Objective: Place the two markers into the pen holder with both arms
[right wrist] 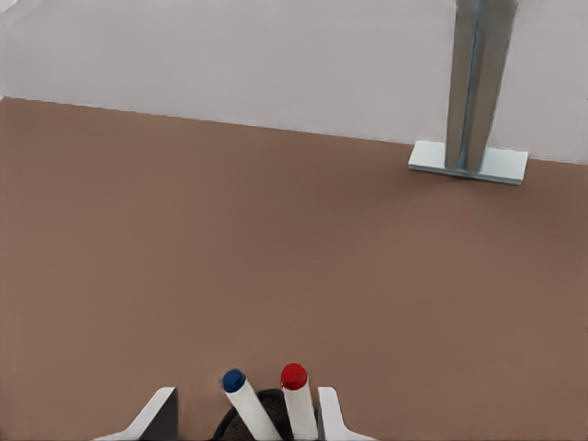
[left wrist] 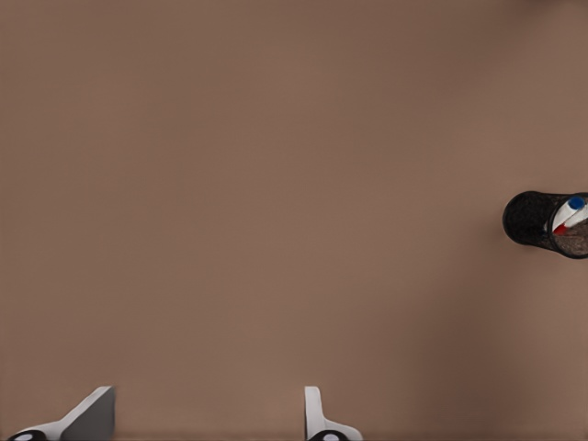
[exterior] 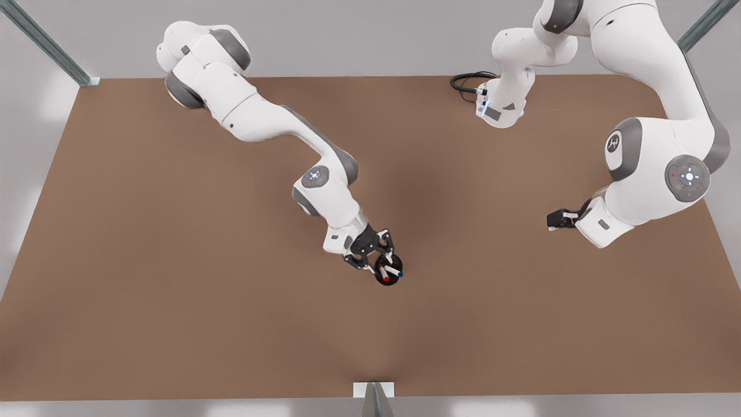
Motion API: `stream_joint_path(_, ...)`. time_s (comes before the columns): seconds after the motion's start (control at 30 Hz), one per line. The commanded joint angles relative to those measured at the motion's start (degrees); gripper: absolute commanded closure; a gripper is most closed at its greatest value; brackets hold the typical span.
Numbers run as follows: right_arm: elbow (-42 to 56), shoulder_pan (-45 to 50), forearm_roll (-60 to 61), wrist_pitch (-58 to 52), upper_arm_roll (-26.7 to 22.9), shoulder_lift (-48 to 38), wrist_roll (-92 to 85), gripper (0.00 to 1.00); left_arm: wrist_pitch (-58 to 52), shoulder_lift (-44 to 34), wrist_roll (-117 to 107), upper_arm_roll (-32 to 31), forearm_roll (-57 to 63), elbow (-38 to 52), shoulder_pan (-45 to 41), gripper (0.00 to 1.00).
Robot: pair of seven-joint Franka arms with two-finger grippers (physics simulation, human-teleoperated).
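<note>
with its two black fingers spread wide and gripping nothing, the right gripper (exterior: 375,255) hangs just over the small black mesh pen holder (exterior: 386,272), on the arm at the front view's left. from the right wrist view those pale fingertips (right wrist: 333,412) stand either side of the holder (right wrist: 266,415), clear of both markers. and both markers are in: the white marker with the red end (right wrist: 296,397) and the white marker with the dark blue end (right wrist: 243,400) stand side by side in the cup, leaning a little, their tips poking above the rim. in the front view the red end (exterior: 386,278) and the blue end (exterior: 400,273) sit close together inside the holder's round mouth.

over to the left gripper (exterior: 557,220), on the arm at the front view's right: it waits high over the table, well apart from the holder, fingers parted and empty. its wrist view shows the two pale fingertips (left wrist: 317,418) with bare surface between them, and the holder (left wrist: 542,222) far off with both markers in it.

all around, the flat brown table (exterior: 173,301) lies open, with wide room between the arms. a metal post on a pale foot plate (exterior: 373,391) stands at the near edge, another post (exterior: 81,75) at the far corner on the front view's left, and a black cable loop (exterior: 466,81) rests by the far edge.
</note>
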Motion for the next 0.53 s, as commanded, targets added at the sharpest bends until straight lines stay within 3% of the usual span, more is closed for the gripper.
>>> stream_joint_path(0.0, -0.03, -1.13, -0.61, -11.94, 0.12, -7.02, 3.19, 0.00, -0.15, 0.00, -1.02, 0.00, 0.00, 0.01, 0.07, 0.00)
stream_joint_path(0.03, 0.05, -2.71, -0.44, -27.16, 0.12, -14.24, 3.46, 0.00, -0.15, 0.00, -0.93, 0.00, 0.00, 0.01, -0.02, 0.00)
stream_joint_path(0.13, -0.12, -12.36, 4.28, -53.34, 1.61, -25.39, 2.85, 0.00, -0.24, -0.09, -0.76, -0.09, 0.18, 0.01, -0.45, 0.00)
stream_joint_path(0.17, -4.75, -15.89, 6.32, -55.21, 1.27, -31.70, 1.54, 0.00, -0.33, -0.09, -0.76, -0.09, 0.26, 0.09, -0.72, 0.00)
stream_joint_path(0.27, -12.43, -15.02, 13.36, -59.51, -14.55, -35.08, -15.25, 0.00, -0.32, -0.09, -0.67, -0.09, 0.53, 0.36, -0.89, 0.00)
stream_joint_path(0.33, -4.35, -15.02, 13.36, -64.88, -17.72, -30.60, -21.14, 0.00, -0.24, 0.52, -0.49, -0.09, 0.53, 0.36, -0.81, 0.00)
stream_joint_path(0.4, -1.62, -14.93, 13.54, -66.64, -17.72, -29.10, -21.59, 0.00, -0.24, 0.87, -0.41, -0.18, 0.44, 0.36, -0.98, 0.00)
stream_joint_path(0.47, 7.88, -15.02, 14.42, -71.39, -17.63, -23.65, -25.19, 0.00, -0.15, 0.96, -0.41, -0.18, 0.53, 0.36, -1.42, 0.00)
stream_joint_path(0.5, 6.39, -15.02, 14.33, -69.02, -17.81, -24.35, -25.54, 0.00, -0.15, 1.31, -0.41, -0.18, 0.53, 0.45, -1.77, 0.00)
